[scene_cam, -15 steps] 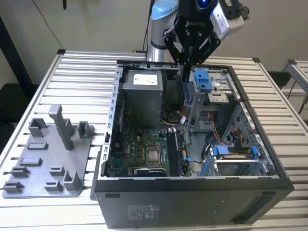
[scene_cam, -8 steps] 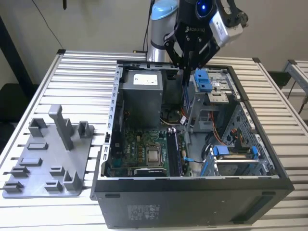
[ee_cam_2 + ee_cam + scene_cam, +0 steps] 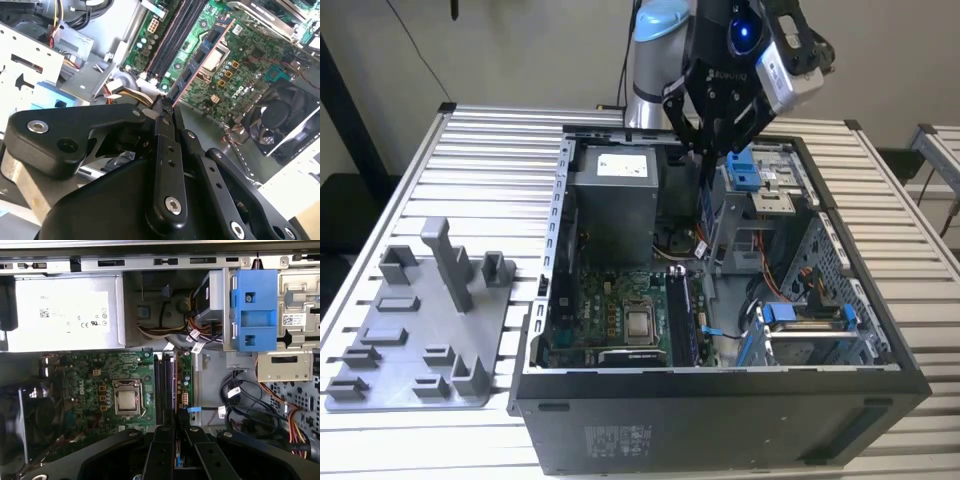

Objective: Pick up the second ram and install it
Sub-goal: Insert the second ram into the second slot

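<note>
My gripper (image 3: 705,150) hangs over the back of the open computer case (image 3: 720,410), shut on the second ram (image 3: 704,200). In the second wrist view the ram (image 3: 200,57) is a dark-blue strip with black chips, running from the closed fingertips (image 3: 159,111) out over the green motherboard (image 3: 240,65). In the first wrist view the gripper (image 3: 176,432) holds the ram (image 3: 176,390) edge-on, just beside the dark memory slots (image 3: 164,385). The ram stands above the board, apart from the slots (image 3: 682,315).
A grey power supply (image 3: 615,190) fills the case's back corner. Blue drive brackets (image 3: 745,170) and loose cables (image 3: 240,395) lie on the exterior view's right. The processor socket (image 3: 126,401) sits beside the slots. A grey plastic tray (image 3: 420,330) with upright posts stands outside the case.
</note>
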You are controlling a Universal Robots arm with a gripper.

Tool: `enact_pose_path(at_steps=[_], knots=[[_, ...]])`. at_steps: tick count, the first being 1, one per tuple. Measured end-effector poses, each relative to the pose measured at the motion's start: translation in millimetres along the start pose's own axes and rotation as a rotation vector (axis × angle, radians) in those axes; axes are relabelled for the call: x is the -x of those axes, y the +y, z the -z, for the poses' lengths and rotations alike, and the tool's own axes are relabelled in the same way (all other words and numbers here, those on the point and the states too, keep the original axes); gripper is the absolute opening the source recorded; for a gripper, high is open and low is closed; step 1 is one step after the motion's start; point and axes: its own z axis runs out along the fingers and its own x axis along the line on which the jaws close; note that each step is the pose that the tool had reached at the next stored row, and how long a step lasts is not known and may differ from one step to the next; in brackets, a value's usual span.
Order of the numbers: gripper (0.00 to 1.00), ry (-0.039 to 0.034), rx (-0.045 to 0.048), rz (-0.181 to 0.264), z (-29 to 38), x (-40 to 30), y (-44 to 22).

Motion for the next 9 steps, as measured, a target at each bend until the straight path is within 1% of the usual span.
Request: enact_pose_path(at_steps=[9], knots=[[0.14,0.0,0.0007,-0.003,-12.0,0.8,-1.5]])
